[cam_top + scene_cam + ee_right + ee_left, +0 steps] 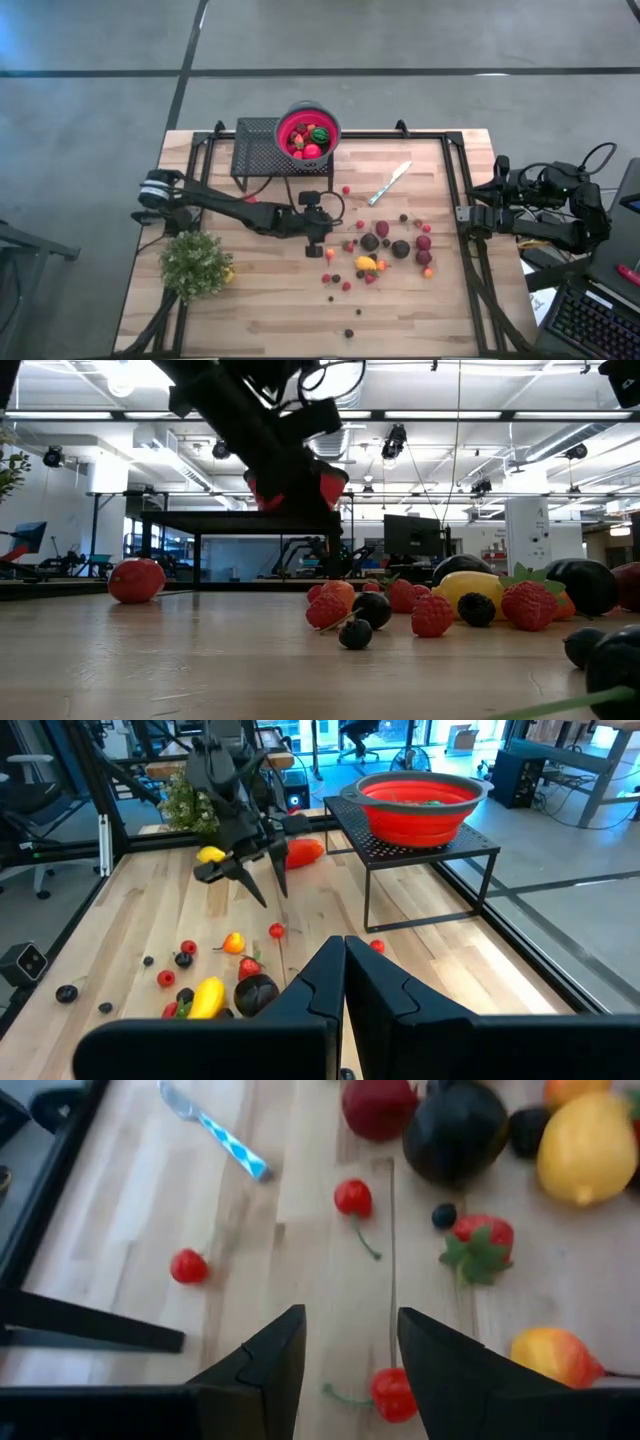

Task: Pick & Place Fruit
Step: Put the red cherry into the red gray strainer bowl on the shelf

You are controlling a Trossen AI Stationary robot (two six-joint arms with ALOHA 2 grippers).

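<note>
Small toy fruits point(385, 250) lie scattered on the wooden table, right of centre: a lemon point(585, 1145), a dark plum point(455, 1130), a strawberry point(480, 1245), cherries point(352, 1198) and berries. More fruit fills the red bowl point(308, 133) on a black mesh stand. My left gripper point(350, 1315) hovers open, slanting down over the left edge of the scatter, with bare wood between its fingers and a stemmed cherry point(395, 1395) just below one of them. In the right wrist view it point(273, 898) hangs clear of the table. My right gripper point(345, 942) waits shut at the table's right edge.
A silver knife point(390, 183) lies beyond the fruit toward the far edge. A bushy green plant point(195, 262) stands at the near left. The mesh stand point(255, 150) holds the bowl at the far edge. A larger red piece point(305, 851) lies beside the left arm.
</note>
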